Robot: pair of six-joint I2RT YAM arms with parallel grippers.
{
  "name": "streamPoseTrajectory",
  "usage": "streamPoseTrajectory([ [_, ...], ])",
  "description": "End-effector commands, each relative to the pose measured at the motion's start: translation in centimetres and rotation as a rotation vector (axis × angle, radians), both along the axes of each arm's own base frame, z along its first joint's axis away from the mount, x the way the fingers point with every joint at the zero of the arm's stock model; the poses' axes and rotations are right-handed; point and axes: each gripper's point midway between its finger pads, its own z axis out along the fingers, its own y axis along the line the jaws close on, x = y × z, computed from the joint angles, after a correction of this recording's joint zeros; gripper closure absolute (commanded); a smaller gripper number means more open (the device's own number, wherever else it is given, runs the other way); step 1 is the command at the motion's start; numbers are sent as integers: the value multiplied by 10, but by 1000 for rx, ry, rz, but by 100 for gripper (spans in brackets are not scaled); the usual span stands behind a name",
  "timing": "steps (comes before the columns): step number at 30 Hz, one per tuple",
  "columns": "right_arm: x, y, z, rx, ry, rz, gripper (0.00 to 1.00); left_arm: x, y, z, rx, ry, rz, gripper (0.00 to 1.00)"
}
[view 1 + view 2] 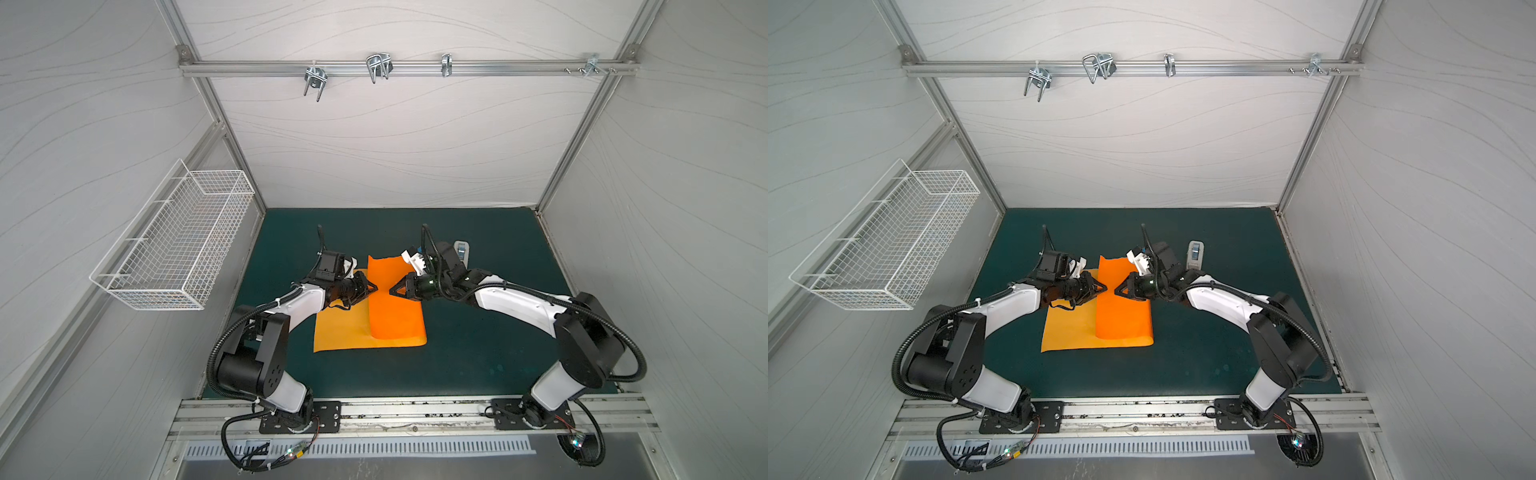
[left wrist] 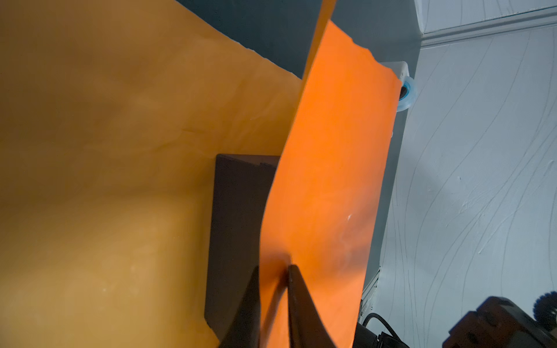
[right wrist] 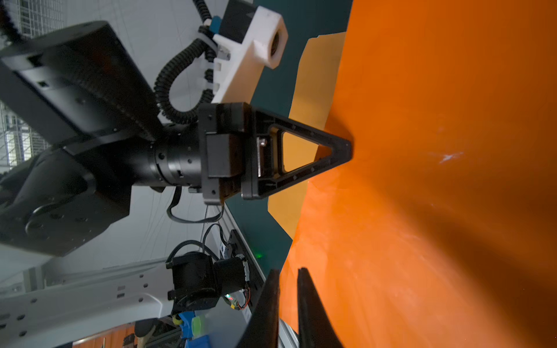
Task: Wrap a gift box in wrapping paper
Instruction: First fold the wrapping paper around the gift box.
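Green desk (image 1: pixel 478 340), both arms reaching in from the near edge and meeting over the middle. The wrapping paper (image 1: pixel 336 328) lies mid-desk, its left part flat and dull yellow-orange. Its right part is curled up and over toward the left as a bright orange flap, with the rolled bend open toward the near side. The gift box (image 2: pixel 238 229) shows only in the left wrist view. It is a dark cuboid sitting on the flat part of the sheet, right against the raised flap and partly covered by it; in both top views the flap hides it. The left gripper (image 1: pixel 373 287) is at the flap's free edge, jaws clamped on the wrapping paper, which passes between the two fingers and puckers at the tip. The right gripper (image 1: pixel 392 291) faces it from the right, tip just beside the left one and over the flap. In the right wrist view its jaws are nearly together with a thin slit, and the paper edge runs into that slit. Whether they actually pinch it cannot be told. A small white-grey tape dispenser (image 1: pixel 1195 254) stands on the desk to the far right of the paper, behind the right wrist and apart from the sheet. A white wire basket (image 1: pixel 166 257) hangs on the left wall, well clear of the desk. It is empty.
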Motion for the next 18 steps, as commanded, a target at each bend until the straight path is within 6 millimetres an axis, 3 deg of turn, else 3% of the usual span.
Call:
streamPoseTrajectory([
  [1,7,3,-17,-43,12,-15,89,-1,7,-11,25,20,13,83],
  [10,16,6,-48,-90,27,-33,99,-3,9,-12,24,25,16,81],
  [18,8,0,-71,-129,53,-37,100,-4,12,-10,33,29,25,75],
])
